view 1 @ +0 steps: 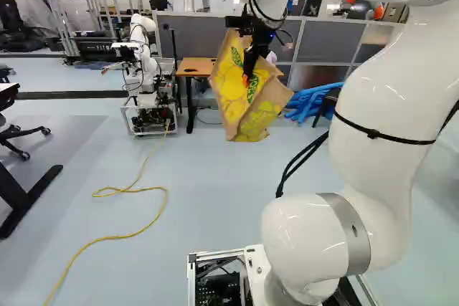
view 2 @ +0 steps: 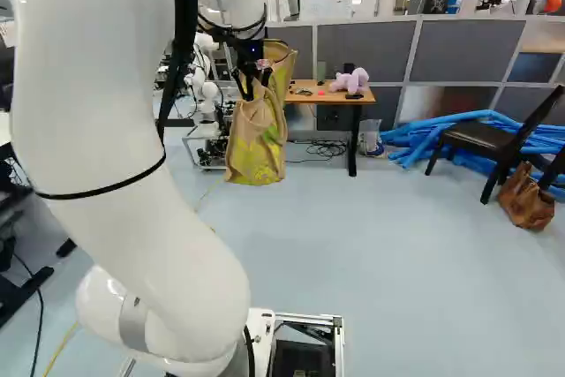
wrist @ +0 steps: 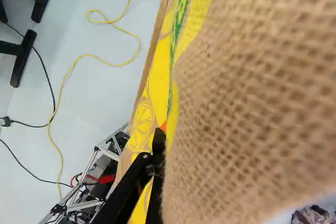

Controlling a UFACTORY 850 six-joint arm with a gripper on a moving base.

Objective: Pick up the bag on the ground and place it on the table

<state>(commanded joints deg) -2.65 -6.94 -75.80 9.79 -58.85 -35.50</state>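
High ahead of the base, my gripper (view 1: 248, 77) is shut on the bag (view 1: 240, 109), a tan burlap one with yellow and green print that hangs clear of the floor. In the right base view the bag (view 2: 256, 143) hangs just left of the wooden table (view 2: 305, 100); in the left base view it overlaps the table (view 1: 188, 69). Burlap fills much of the wrist view close up, with the gripper (wrist: 161, 132) against it; the cloth hides part of the fingers.
On the table lie a plush toy (view 2: 350, 79) and small items. Another robot (view 1: 141, 55) stands left of the table. Blue tubes (view 2: 424, 140), a black chair (view 2: 481, 139) and a brown bag (view 2: 527, 200) are to the right. A yellow cable (view 1: 143, 190) crosses the floor.
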